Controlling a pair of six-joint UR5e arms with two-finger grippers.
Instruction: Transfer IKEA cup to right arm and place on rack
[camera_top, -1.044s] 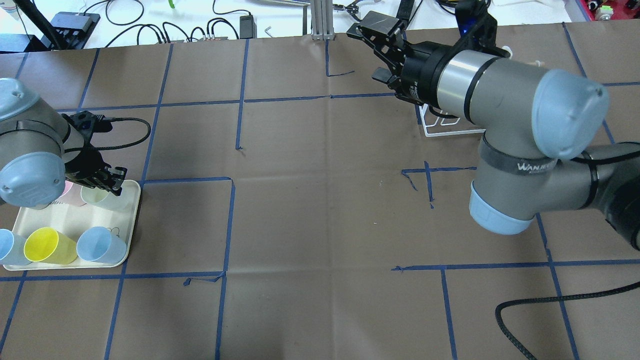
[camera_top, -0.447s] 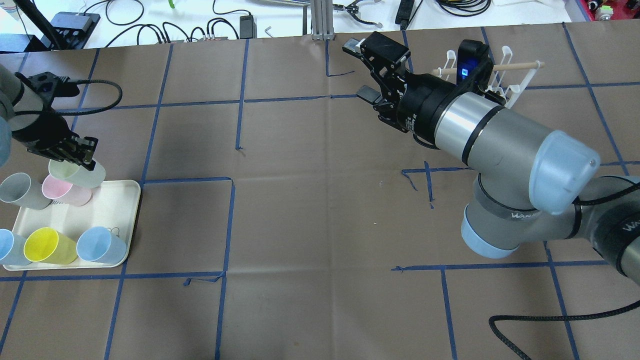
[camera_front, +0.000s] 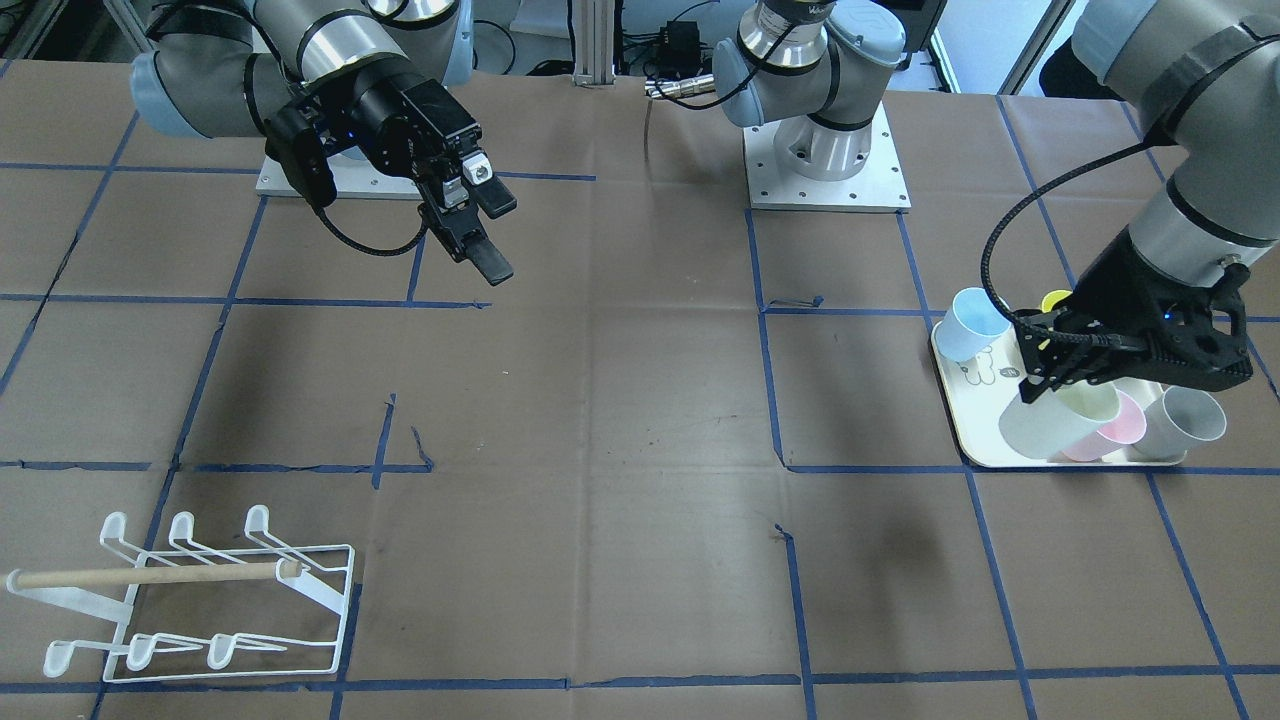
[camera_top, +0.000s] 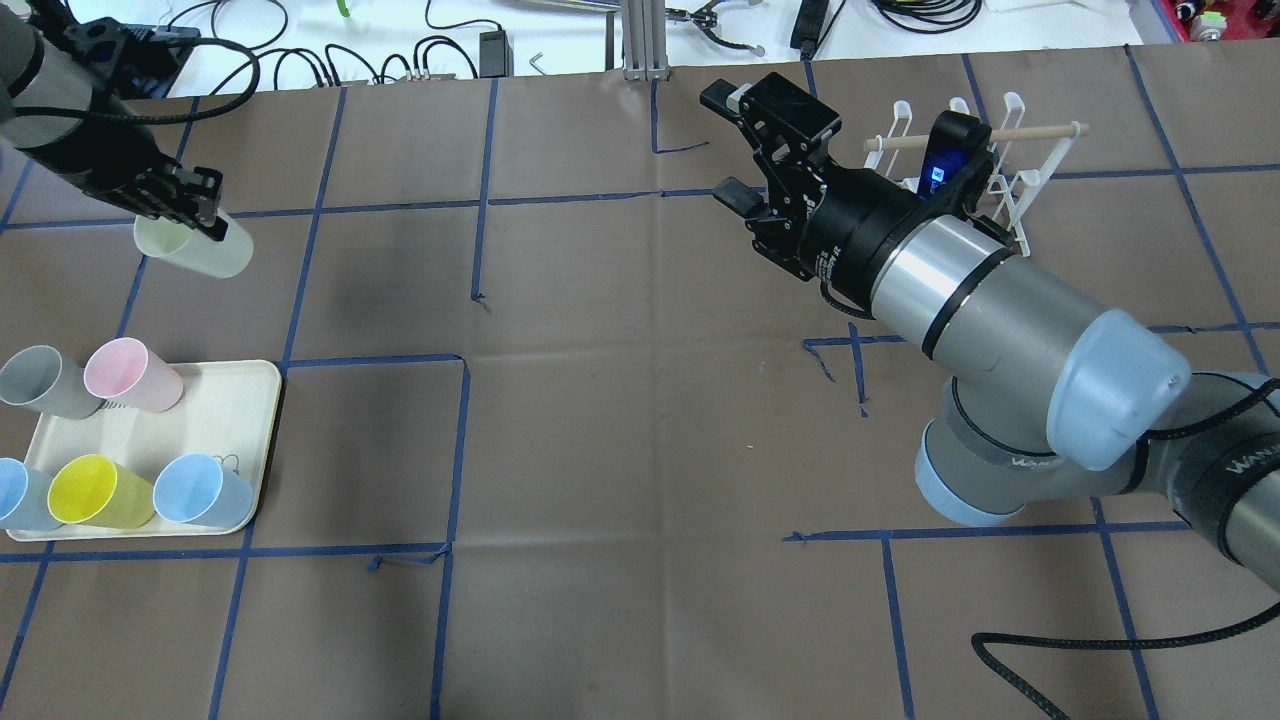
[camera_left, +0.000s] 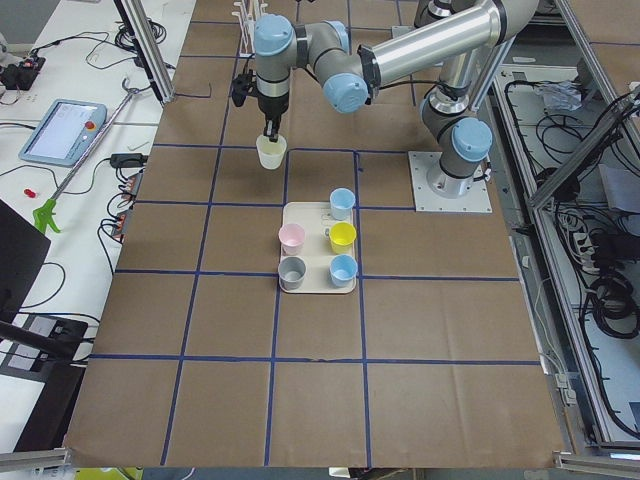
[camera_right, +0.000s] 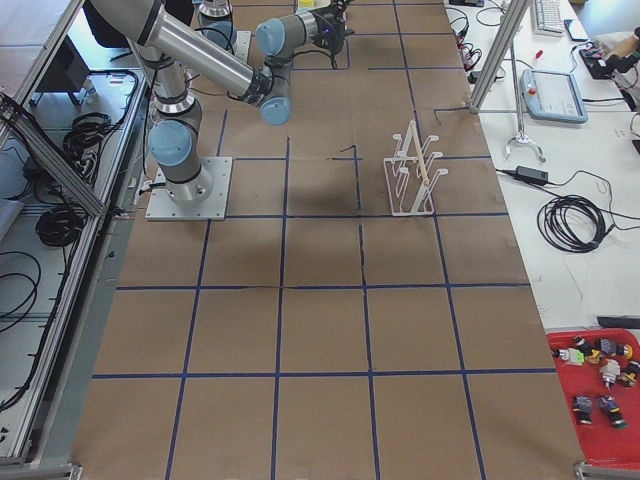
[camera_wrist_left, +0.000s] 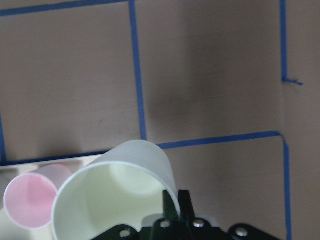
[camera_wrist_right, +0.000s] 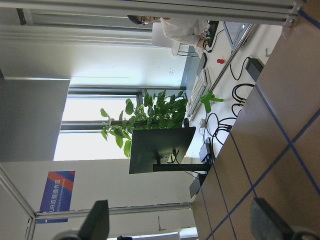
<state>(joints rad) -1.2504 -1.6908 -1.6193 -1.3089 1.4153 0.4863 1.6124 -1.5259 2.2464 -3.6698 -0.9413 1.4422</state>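
a pale cream-green cup, smooth and tapered, hangs tilted at the upper left of the overhead view, its rim pinched by the left gripper. the right gripper, fingers spread, sits upper centre near the white wire rack.

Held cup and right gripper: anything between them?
Nothing. The overhead view shows only bare table with blue tape lines between the cup and the right gripper.

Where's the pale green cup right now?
The pale green plastic cup hangs at the overhead view's upper left, gripped at its rim by the left gripper, clear of the cream tray.
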